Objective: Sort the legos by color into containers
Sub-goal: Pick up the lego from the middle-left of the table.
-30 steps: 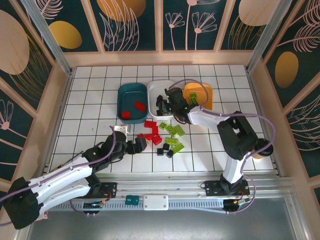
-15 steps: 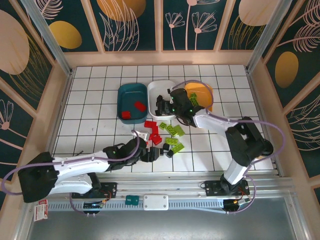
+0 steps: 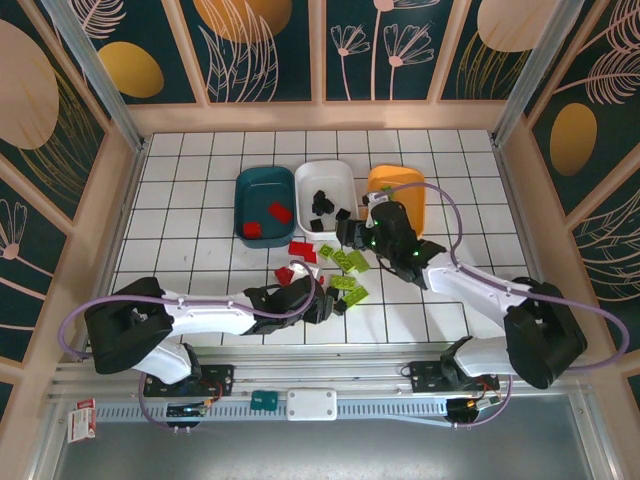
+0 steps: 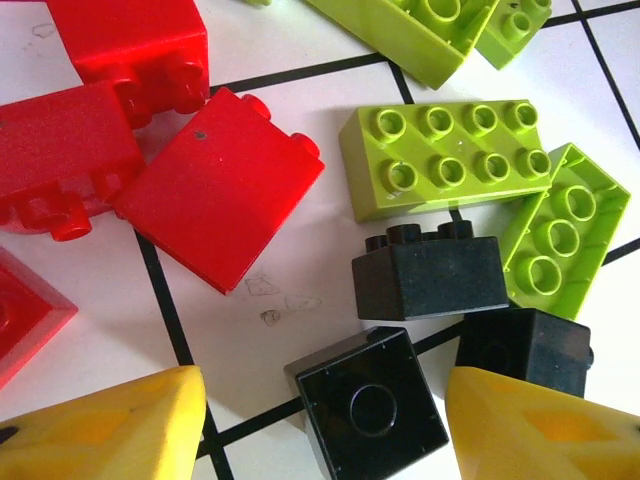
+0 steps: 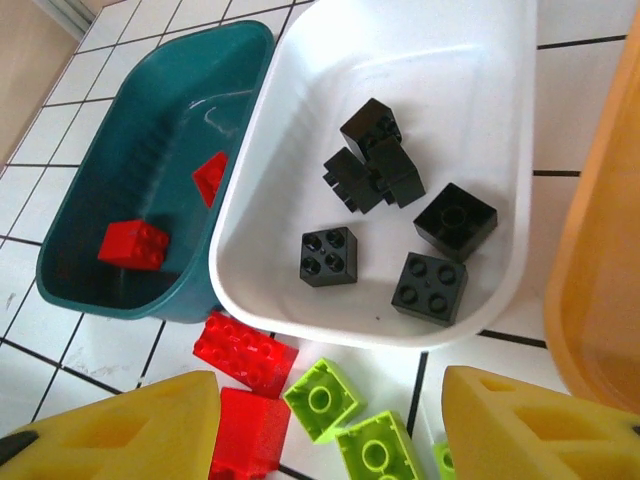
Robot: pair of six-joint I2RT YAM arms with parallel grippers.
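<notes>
Top view first: the three containers sit side by side at the far middle of the tabletop [image 3: 190, 200]: teal tray [image 3: 247, 188], white tray [image 3: 325, 175], orange tray [image 3: 412, 190]. Two red legos [image 3: 280, 211] lie in the teal one and a bunch of black legos [image 3: 322, 205] in the white one. The unsorted pile sits just in front of the trays, with reds on the left and green legos [image 3: 347, 261] on the right. The left end effector [image 3: 318, 303] is down at the near edge of that pile, and the right end effector [image 3: 350, 235] is by the white tray's near corner. There's a sticker [image 3: 83, 420] on the front rail, bottom left – too small to read.

Left wrist: the yellow fingertips [image 4: 110, 425] are spread apart, released, with one black square brick [image 4: 370, 405] lying between them and daylight on its left side. Two more blacks sit just beside it, along with a lime eight-stud brick [image 4: 450, 155] and a few reds.

Right wrist: the fingertips [image 5: 540, 420] are also spread wide and gripping nothing – they're above the near rim of the white tray, with loose reds and greens on the tiles below.
</notes>
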